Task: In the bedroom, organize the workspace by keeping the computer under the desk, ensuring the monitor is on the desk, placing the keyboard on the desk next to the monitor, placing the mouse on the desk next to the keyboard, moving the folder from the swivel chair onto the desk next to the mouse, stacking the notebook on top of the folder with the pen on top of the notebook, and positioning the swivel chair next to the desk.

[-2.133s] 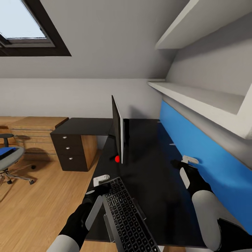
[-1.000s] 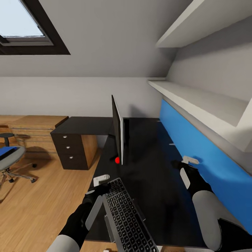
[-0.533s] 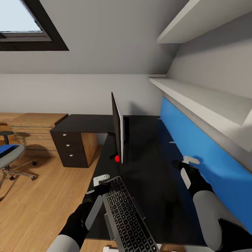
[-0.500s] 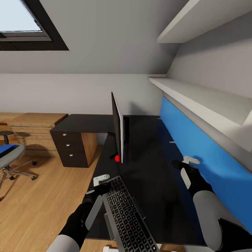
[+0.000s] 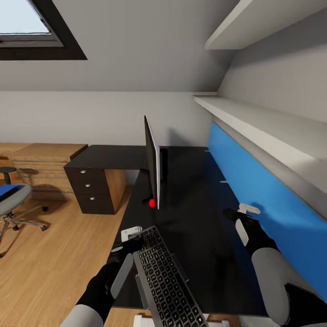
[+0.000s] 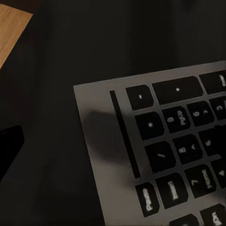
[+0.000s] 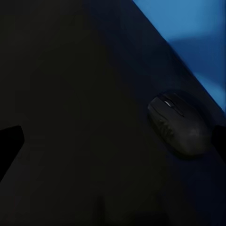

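The black desk (image 5: 195, 213) carries the monitor (image 5: 152, 170), seen edge-on with its red dot low down. The silver-grey keyboard (image 5: 165, 277) lies slantwise at the desk's front edge, and its dark keys (image 6: 165, 141) show close up. My left gripper (image 5: 128, 239) hovers open over the keyboard's far left corner, one finger (image 6: 9, 146) off to the side. My right gripper (image 5: 236, 212) is open just above the desk by the blue panel, with the dark mouse (image 7: 181, 125) resting near one finger. At the far left stands the swivel chair (image 5: 13, 204) with the blue folder (image 5: 5, 190) on its seat.
A black drawer block (image 5: 93, 193) stands under the desk's far wing, with a light-wood unit (image 5: 43, 159) beyond. A blue wall panel (image 5: 254, 181) and white shelves (image 5: 254, 118) line the right side. Wood floor (image 5: 54, 263) stretches to the left.
The whole picture has slid upward a little, so the camera has moved. Both grippers, the keyboard and the monitor keep their places relative to each other.
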### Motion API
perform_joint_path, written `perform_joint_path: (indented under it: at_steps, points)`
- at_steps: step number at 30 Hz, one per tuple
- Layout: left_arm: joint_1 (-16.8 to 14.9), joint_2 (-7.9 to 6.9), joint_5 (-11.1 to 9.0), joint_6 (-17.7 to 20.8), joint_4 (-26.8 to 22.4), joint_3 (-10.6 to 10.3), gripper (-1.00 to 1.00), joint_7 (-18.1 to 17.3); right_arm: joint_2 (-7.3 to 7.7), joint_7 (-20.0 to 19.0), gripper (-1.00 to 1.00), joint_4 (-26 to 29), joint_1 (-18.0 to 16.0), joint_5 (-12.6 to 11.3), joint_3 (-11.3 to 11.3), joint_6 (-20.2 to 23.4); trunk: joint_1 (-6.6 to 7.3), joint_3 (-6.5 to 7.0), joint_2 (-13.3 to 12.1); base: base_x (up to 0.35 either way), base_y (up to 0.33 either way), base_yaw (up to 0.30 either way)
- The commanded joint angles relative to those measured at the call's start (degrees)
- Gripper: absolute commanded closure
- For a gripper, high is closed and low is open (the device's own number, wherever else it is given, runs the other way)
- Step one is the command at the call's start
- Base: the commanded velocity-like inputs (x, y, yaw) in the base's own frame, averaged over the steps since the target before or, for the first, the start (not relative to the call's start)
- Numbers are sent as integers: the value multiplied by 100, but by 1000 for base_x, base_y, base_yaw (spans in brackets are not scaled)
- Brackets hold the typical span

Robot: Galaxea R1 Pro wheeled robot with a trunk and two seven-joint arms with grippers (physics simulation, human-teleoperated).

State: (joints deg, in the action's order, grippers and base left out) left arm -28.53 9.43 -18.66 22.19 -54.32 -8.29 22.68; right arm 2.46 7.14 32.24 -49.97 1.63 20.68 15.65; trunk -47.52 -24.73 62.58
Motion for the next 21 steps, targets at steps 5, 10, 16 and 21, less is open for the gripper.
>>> perform_joint_path:
  at_steps: [5, 10, 16, 21]
  points:
    - [-4, -3, -66, 14, -8, -15, -100, 52, 14, 6, -100, -4, -4, 14, 13, 28, 0, -51, 5, 0, 0, 0]
    - [-4, -3, -67, 14, -8, -21, -100, 53, 16, 6, -100, -6, -4, 13, 12, 27, 0, -96, 5, 0, 0, 0]
    - [-4, 0, -60, 14, -8, -23, -100, 53, 18, 6, -100, -7, -4, 13, 14, 14, 0, -149, 5, 0, 0, 0]
    - [-4, 5, -59, 14, -8, -23, -100, 53, 18, 6, -100, -4, -4, 13, 13, -45, 0, -193, 5, 0, 0, 0]
